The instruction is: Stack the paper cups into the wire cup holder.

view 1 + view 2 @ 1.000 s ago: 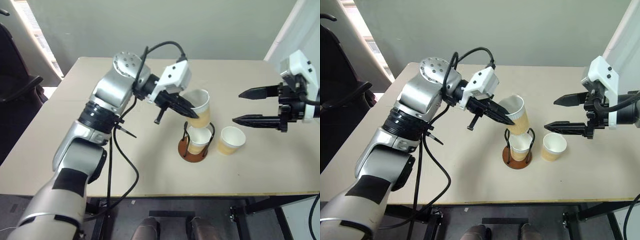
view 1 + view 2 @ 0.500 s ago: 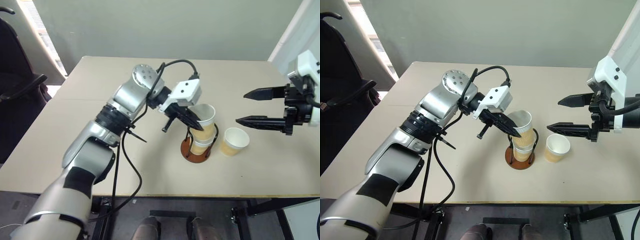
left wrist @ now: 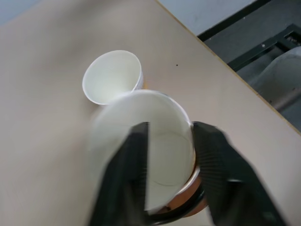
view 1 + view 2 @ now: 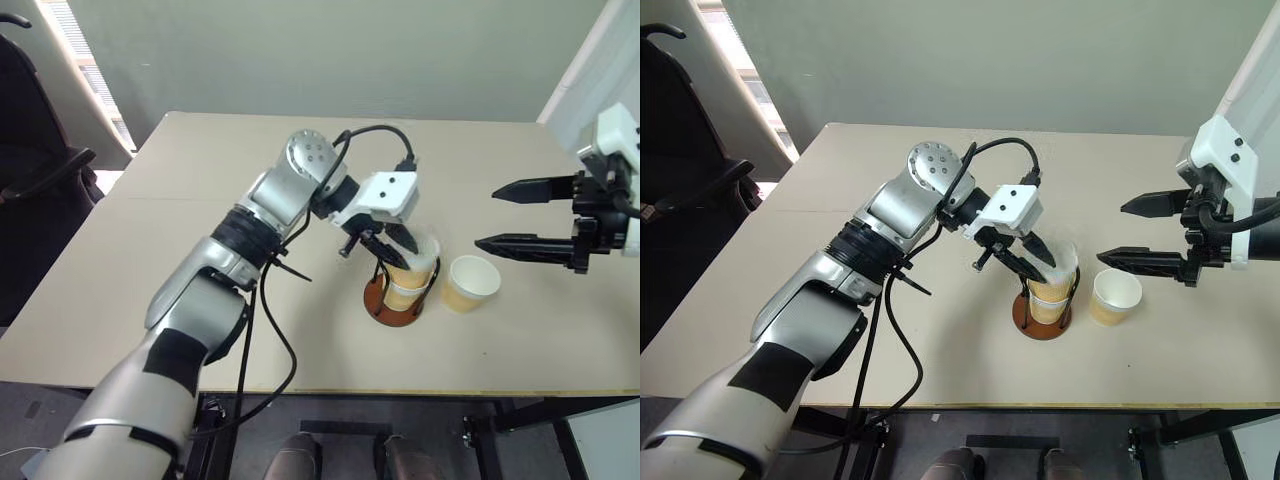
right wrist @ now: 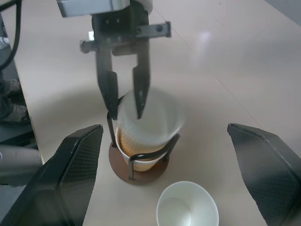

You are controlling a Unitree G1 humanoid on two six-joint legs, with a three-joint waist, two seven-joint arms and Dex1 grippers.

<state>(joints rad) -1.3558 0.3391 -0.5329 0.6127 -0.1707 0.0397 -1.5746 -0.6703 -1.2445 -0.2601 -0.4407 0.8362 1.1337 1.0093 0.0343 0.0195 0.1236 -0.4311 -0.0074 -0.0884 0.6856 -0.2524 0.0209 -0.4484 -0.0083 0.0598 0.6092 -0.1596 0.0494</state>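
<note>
Paper cups sit nested in the wire cup holder, the left tool parted astride the top rim to drop it, the right tool wide apart near the spare cup beside the holder.

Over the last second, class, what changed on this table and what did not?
The left gripper carried its paper cup down into the wire cup holder, nesting it in the cup already there, and its fingers have parted to release. The right gripper stayed open, and the third cup stayed on the table.
</note>
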